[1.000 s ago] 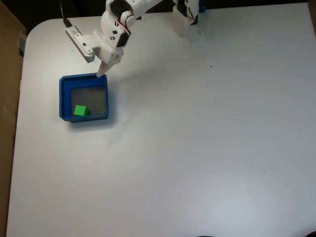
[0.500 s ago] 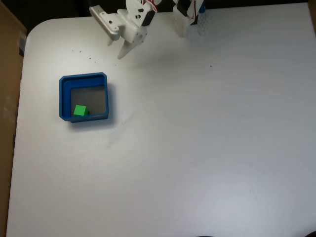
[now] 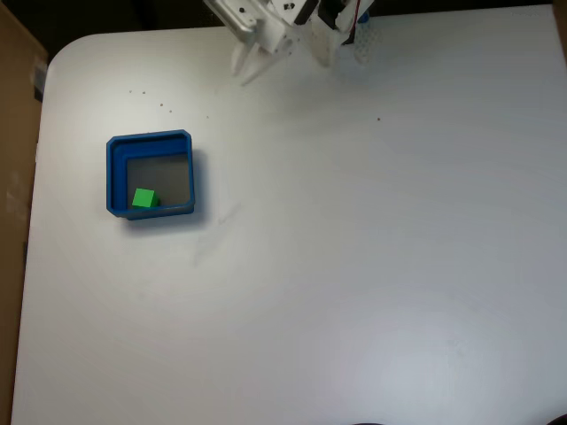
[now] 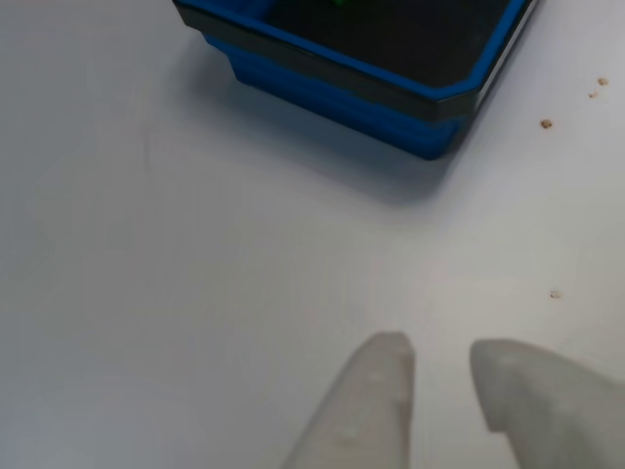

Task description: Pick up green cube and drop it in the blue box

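Claw: seen in the other view at the bottom edge, two pale fingertips set slightly apart with a narrow gap of bare table between them; nothing is held. In the fixed view it is found at the far edge of the table, left of the arm's base, its tips pointing down and to the left.
Arm: white, seen at the top edge of the fixed view.
Table: white and matte, with a few small dark specks near its far left part.
Blue box: seated on the left part of the table in the fixed view, well apart from the claw; in the other view its near wall and chamfered corner are seen at the top.
Green cube: lying inside the blue box, in the near left corner of the grey floor in the fixed view.
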Available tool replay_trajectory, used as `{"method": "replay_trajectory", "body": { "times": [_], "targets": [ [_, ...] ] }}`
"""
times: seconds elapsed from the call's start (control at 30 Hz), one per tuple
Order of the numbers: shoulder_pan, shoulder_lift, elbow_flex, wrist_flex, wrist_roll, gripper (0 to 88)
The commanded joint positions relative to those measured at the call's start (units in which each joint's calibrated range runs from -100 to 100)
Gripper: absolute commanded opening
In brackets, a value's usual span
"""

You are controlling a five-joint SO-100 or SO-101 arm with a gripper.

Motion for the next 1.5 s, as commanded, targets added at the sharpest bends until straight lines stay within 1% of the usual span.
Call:
{"method": "replay_trajectory", "body": {
  "times": [0.0, 0.17, 0.33, 0.53, 0.77, 1.13, 1.3, 1.47],
  "targets": [
    [-0.11, -8.36, 4.78, -0.67, 0.2, 0.7],
    [-0.4, -15.97, 9.75, -0.75, 0.15, 0.7],
    [-3.43, -25.25, 17.25, -1.16, -0.15, 0.7],
    [-4.08, -37.45, 25.83, -1.49, 0.0, 0.7],
    [-8.42, -37.78, 29.44, -5.03, -0.2, 0.6],
    [-15.14, -37.78, 40.1, -14.68, 0.1, 0.6],
    [-21.21, -37.7, 40.28, -14.26, -0.2, 0.7],
    [-31.18, -37.7, 40.28, -14.18, -0.2, 0.7]
  ]
}}
